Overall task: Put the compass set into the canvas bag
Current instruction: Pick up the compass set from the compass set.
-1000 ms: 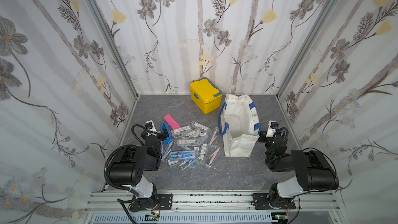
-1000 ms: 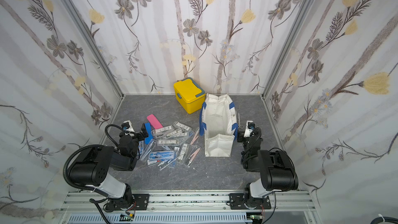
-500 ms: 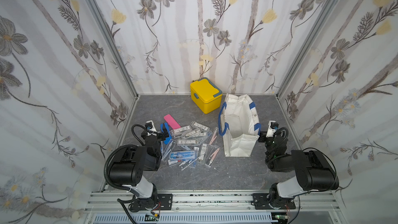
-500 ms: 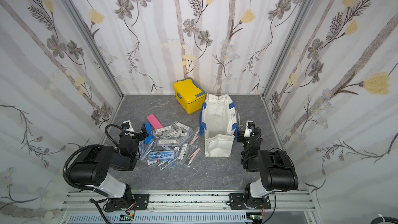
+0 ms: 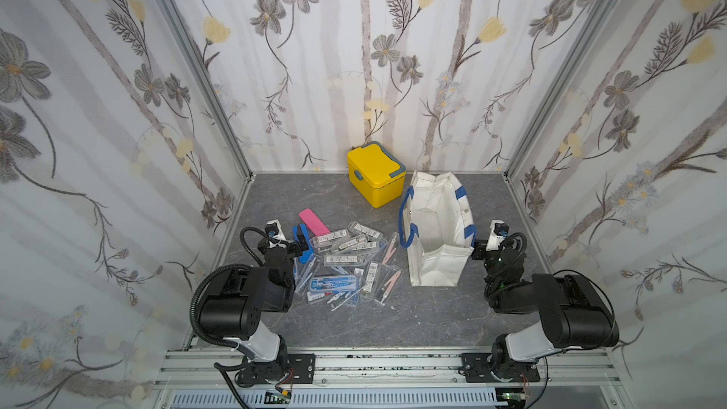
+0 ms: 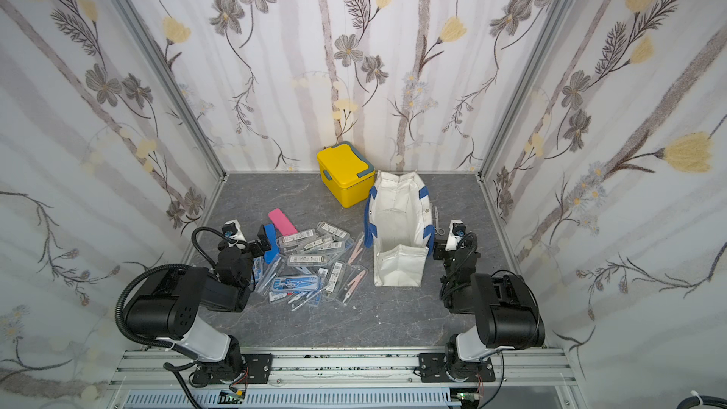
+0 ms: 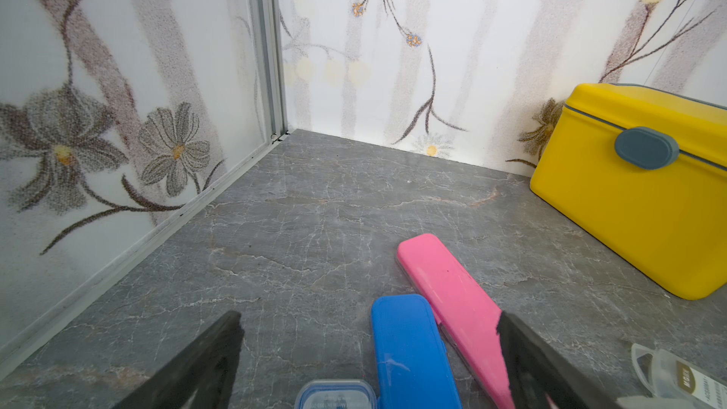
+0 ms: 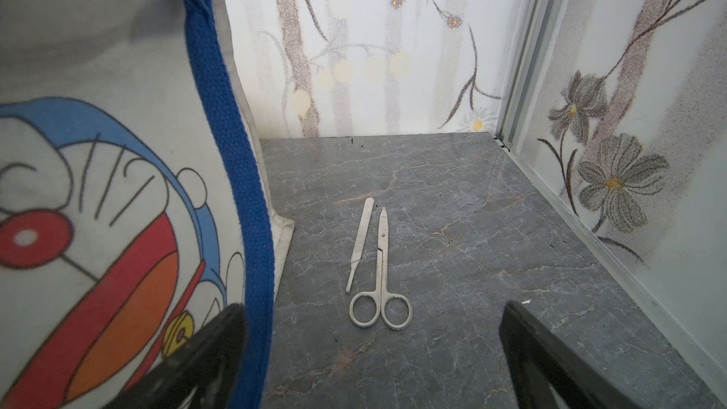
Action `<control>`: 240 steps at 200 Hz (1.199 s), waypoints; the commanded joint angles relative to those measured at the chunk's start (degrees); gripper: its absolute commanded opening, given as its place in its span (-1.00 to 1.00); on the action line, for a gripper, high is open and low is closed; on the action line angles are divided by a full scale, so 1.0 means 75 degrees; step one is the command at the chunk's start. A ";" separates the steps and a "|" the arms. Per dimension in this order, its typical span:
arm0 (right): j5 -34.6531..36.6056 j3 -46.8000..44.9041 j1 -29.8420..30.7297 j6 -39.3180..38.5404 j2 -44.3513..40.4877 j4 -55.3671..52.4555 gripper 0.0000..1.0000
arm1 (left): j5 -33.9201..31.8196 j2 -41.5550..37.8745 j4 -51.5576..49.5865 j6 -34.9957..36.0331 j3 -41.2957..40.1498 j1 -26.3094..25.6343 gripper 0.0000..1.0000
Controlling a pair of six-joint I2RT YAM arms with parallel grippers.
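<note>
A grey marbled table (image 5: pixel 354 320) sat between floral papered walls (image 5: pixel 354 53). Near the back wall stood a yellow box (image 5: pixel 375 175) with its lid on. Just beside it the canvas bag (image 5: pixel 436 226) stood upright with its mouth open and its blue handles hanging over the sides. A cartoon face showed on the bag's side in the right wrist view.

A loose pile of clear cases (image 5: pixel 346 247) lay on the table to the left of the bag. The compass set (image 5: pixel 334 283), a clear case with a blue liner, lay flat at the near edge of the pile, outside the bag and apart from it. A pink case (image 5: pixel 312 222) and a blue case (image 5: pixel 301 241) lay side by side at the pile's far left corner.

The left gripper (image 7: pixel 369 315) hung low over the table with its jaws spread wide and nothing between them. The near ends of the blue and pink cases lay just beyond its fingertips.

The right gripper (image 8: pixel 373 308) was spread wide too and held nothing. It sat low just beside the bag's right side, but contact with the fabric could not be told. Scissors (image 8: pixel 379 269) and a scalpel handle (image 8: pixel 360 243) lay side by side on the table ahead of it.
</note>
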 commanded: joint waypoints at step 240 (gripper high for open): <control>0.3239 0.3629 0.1582 0.0875 -0.4457 -0.7730 0.99 | -0.0243 -0.4570 -0.7517 -0.2353 0.1991 -0.0602 1.00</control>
